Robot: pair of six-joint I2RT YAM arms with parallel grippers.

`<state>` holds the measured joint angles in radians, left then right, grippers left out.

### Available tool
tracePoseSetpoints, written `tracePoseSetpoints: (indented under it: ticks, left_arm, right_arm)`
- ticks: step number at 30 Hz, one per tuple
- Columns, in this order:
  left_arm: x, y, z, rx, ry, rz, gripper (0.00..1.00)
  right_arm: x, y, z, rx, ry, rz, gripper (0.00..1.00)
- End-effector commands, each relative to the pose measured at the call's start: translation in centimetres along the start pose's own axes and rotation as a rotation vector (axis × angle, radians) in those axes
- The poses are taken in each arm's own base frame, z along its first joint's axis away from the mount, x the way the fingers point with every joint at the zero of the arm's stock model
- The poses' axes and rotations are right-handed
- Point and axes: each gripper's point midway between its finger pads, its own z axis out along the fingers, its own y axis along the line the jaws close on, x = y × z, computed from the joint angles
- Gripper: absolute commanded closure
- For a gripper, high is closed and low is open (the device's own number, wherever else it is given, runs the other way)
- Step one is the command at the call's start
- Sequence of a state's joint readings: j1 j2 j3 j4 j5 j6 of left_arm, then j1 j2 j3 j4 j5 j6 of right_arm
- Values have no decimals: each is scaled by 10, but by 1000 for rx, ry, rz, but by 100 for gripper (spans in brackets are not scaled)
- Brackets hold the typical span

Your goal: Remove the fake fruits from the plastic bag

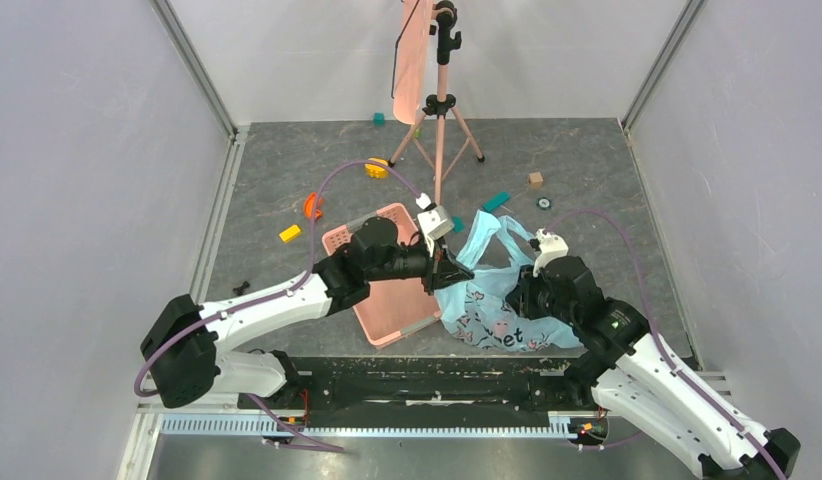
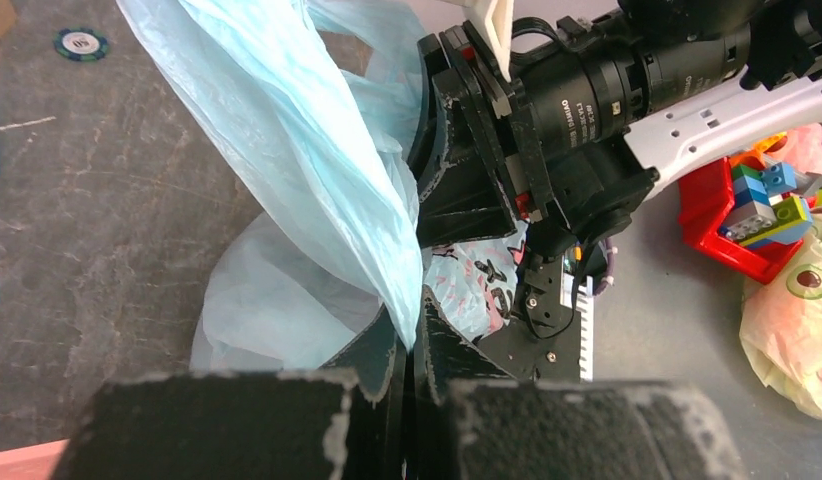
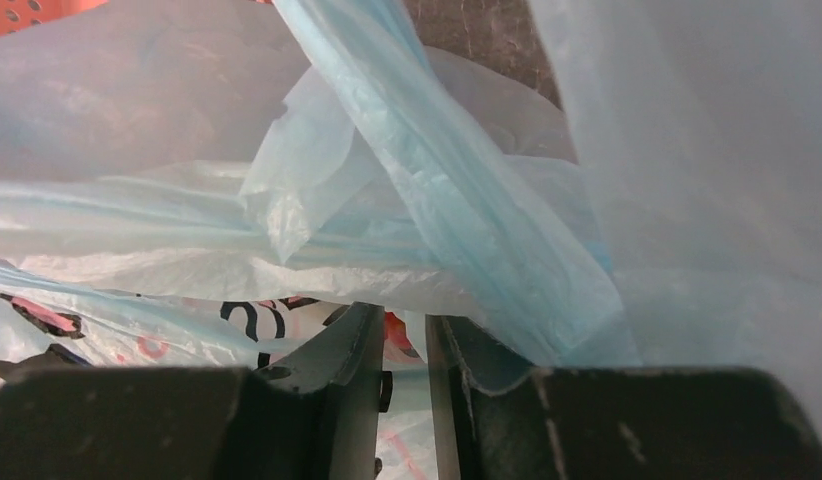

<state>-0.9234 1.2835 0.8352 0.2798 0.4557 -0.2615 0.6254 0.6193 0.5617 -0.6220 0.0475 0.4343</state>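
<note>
**Both pincers at the bag, near edge of the surface**

The left pincer [image 2: 412,350] is closed tight on a fold of the plastic bag [image 1: 482,300], the blue film drawn up taut from its tips; the right pincer [image 3: 407,345] stands at a narrow gap, pressed in among the bag's film, and whether any is caught I cannot tell; the fake fruits stay hidden; the bag lies crumpled by the near edge, touching the pink basket [image 1: 392,310] on its left; open grey surface stretches beyond toward the tripod [image 1: 440,130], with small blocks scattered

Overhead overview, close wrist views, shared plastic bag [image 1: 484,300]
</note>
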Motion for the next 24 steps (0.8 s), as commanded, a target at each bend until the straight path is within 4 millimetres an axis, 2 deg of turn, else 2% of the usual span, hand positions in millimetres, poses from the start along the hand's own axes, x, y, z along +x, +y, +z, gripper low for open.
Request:
tracePoseSetpoints:
  ticks: [1, 9, 13, 14, 17, 19, 21, 24]
  left_arm:
    - [7, -12, 3, 44, -9, -26, 98]
    - [28, -10, 3, 24, 16, -58, 96]
    - [33, -7, -1, -2, 13, -72, 74]
    - [33, -6, -2, -12, 13, -76, 65]
    - [24, 0, -7, -73, 8, -85, 51]
    - [14, 2, -11, -117, 14, -91, 45]
    - [0, 3, -16, -151, 1, -89, 42]
    - [-20, -1, -26, -176, -19, -88, 41]
  right_arm:
    - [2, 3, 2, -26, -20, 26, 74]
    - [11, 5, 8, -59, -29, 35, 65]
    - [18, 2, 10, -56, -19, 40, 61]
    - [18, 2, 11, -57, -21, 42, 61]
    - [20, 1, 11, -57, -23, 46, 60]
    - [20, 1, 11, -59, -27, 47, 61]
    - [19, 1, 11, -61, -35, 49, 65]
    - [17, 3, 12, -70, -49, 56, 73]
